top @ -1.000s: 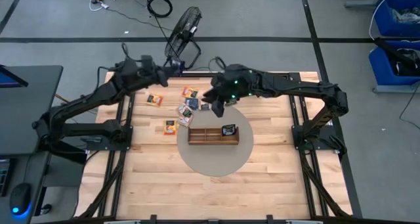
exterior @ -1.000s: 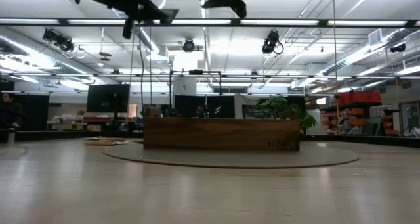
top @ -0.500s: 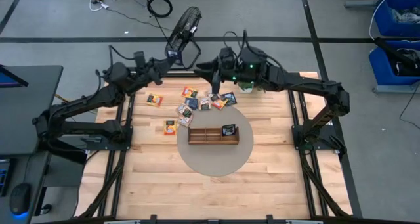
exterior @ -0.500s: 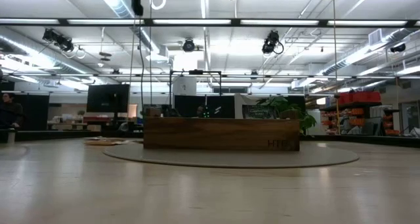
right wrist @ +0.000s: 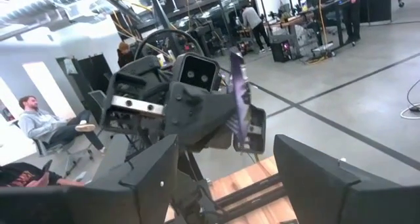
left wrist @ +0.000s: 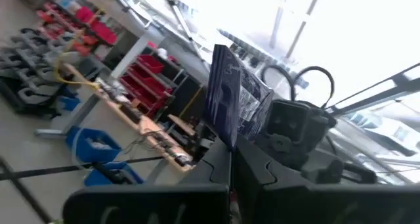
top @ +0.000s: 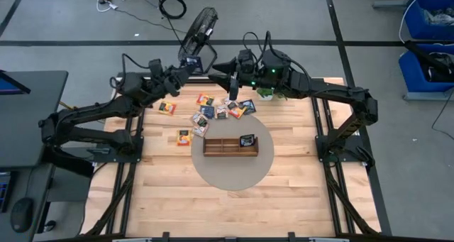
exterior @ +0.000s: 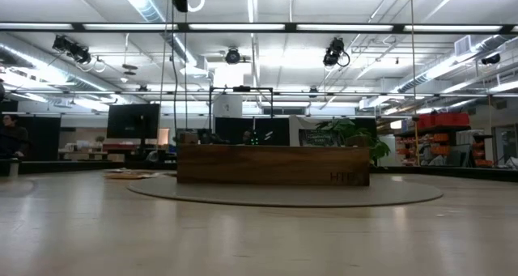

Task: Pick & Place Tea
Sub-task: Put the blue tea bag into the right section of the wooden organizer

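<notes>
My left gripper (top: pixel 193 64) is raised over the table's far edge, pointing toward the right arm, shut on a dark blue tea packet (left wrist: pixel 230 99). My right gripper (top: pixel 218 72) faces it, open and empty. In the right wrist view its fingers stand apart on either side of the packet (right wrist: pixel 237 96), short of it. Several more tea packets (top: pixel 206 113) lie flat on the table beyond the wooden tray (top: pixel 228 147). One dark packet (top: pixel 247 140) sits in the tray's right compartment. My left gripper pinches the packet by its near edge (left wrist: pixel 226 137) between its two fingers (left wrist: pixel 248 168). The fingers lie about level and point toward the table's right. The packet stands on edge beyond the fingertips, lifted well clear of the table.
The tray stands on a round grey mat (top: pixel 234 172); in the low view the tray (exterior: pixel 273 164) fills the middle. A black fan (top: pixel 197 33) stands just past the table's far edge. People (right wrist: pixel 39 122) are in the room behind.
My right gripper has risen from over the loose packets, moved toward the far edge and turned level, facing the left arm. My left gripper has risen too. Both have left the top of the low view.
</notes>
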You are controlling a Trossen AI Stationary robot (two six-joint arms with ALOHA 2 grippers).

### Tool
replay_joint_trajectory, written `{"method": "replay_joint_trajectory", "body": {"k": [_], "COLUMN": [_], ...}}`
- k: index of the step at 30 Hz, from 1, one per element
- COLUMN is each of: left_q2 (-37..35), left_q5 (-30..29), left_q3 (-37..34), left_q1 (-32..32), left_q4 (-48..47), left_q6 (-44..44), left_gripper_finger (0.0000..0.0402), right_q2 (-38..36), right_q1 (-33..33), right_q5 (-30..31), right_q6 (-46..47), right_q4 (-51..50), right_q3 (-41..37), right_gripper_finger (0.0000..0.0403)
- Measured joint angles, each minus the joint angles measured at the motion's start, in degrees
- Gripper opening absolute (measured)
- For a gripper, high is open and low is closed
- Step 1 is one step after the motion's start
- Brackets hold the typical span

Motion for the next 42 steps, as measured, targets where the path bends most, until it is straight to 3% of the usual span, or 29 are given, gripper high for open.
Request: {"method": "replay_joint_trajectory", "body": {"k": [8,24,38,42], "left_q2": [5.62,6.40,10.76,12.09], "left_q5": [-0.61,-0.55,-1.27,0.40], "left_q3": [0.02,0.02,1.63,3.63], "left_q1": [-0.76,-3.02,-4.28,-4.30], "left_q4": [9.14,12.09,14.31,14.44], "left_q6": [-2.75,-4.15,-5.37,-3.51], "left_gripper_finger": [0.0003,0.0003,0.0003,0.0003], "right_q2": [0.04,0.11,0.13,0.13], "right_q1": [0.00,0.09,0.11,0.10], "right_q5": [0.57,0.61,0.61,0.60], "right_q6": [0.00,0.01,1.33,1.55], "right_q4": [-0.37,-2.15,-2.88,-3.81], "right_q3": [0.00,0.00,0.00,0.00], "right_gripper_finger": [0.0241,0.0190,0.0180,0.0151]}}
